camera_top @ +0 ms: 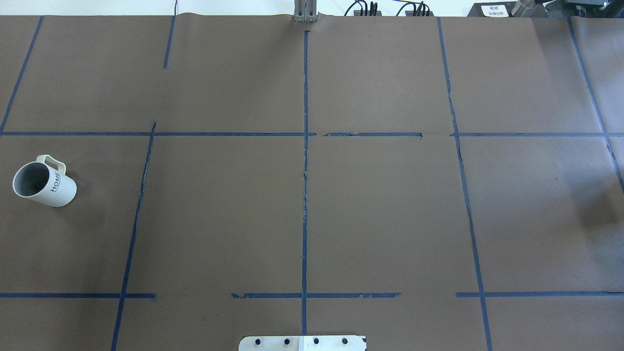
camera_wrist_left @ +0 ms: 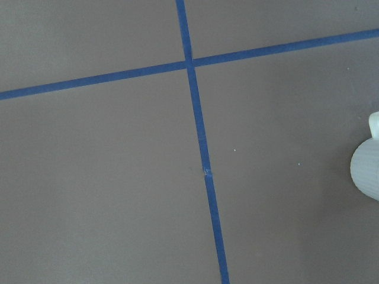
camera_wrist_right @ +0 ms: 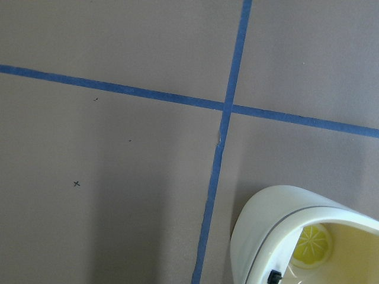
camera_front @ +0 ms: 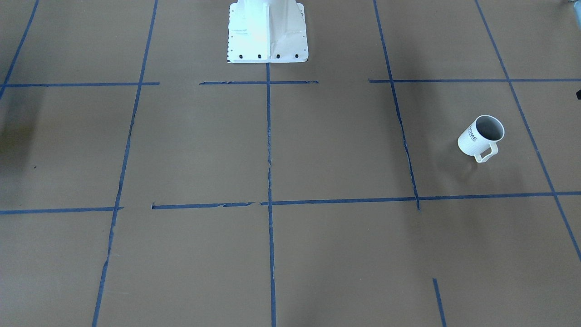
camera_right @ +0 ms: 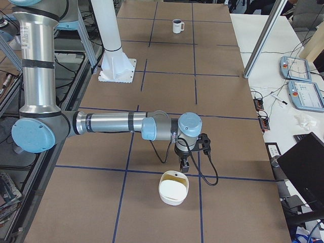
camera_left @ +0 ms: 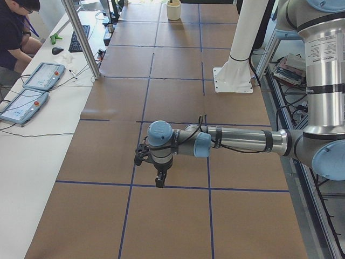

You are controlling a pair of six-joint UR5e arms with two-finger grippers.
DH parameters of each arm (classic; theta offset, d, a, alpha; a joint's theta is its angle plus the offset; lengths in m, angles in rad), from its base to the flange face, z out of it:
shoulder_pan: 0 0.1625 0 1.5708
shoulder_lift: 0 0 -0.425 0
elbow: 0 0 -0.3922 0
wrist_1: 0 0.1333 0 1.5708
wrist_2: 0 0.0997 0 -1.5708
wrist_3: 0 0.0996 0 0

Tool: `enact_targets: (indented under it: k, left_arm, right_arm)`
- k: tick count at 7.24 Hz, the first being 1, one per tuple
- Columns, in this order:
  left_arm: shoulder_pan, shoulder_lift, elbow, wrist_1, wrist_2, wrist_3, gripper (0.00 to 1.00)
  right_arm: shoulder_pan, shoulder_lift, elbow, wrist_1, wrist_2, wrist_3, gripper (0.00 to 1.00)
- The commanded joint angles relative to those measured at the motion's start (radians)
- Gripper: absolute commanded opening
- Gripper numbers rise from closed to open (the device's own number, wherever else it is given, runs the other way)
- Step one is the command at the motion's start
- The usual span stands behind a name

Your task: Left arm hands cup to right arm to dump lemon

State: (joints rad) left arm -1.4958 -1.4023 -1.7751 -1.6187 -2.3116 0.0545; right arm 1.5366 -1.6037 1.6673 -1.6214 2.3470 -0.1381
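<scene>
White mug lettered "HOME" (camera_top: 56, 190) stands upright on the brown-papered tabletop (camera_top: 219, 219) at the robot's left end, evidently staged for the left hand (camera_left: 158, 178) poised nearby. No lemon shows inside it. The right hand (camera_right: 185, 164) hangs beside a cream bowl (camera_right: 172, 197), the probable dump point. I cannot tell how far either hand is open.

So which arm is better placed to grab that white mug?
Left, probably. The mug stands on the table at the robot's left end, its edge showing in the left wrist view. The right arm reaches down at the opposite end, by a cream bowl.
</scene>
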Motion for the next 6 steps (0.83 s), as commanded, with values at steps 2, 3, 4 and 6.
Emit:
enact_targets:
  k: [2,3,4,6]
  left_arm:
    - [0.000,-0.009,-0.014,-0.003,-0.005,0.007,1.00]
    - [0.000,-0.009,-0.015,-0.003,-0.008,0.005,1.00]
    - [0.000,-0.009,-0.017,-0.003,-0.006,0.005,1.00]
    - [0.000,-0.009,-0.017,-0.003,-0.006,0.005,1.00]
  right_arm:
    - [-0.003,-0.001,-0.003,0.014,0.000,0.002,1.00]
    - [-0.004,-0.001,-0.004,0.014,0.000,0.002,1.00]
    - [-0.004,-0.001,-0.004,0.014,0.000,0.002,1.00]
    - [-0.006,-0.001,-0.003,0.014,0.000,0.002,1.00]
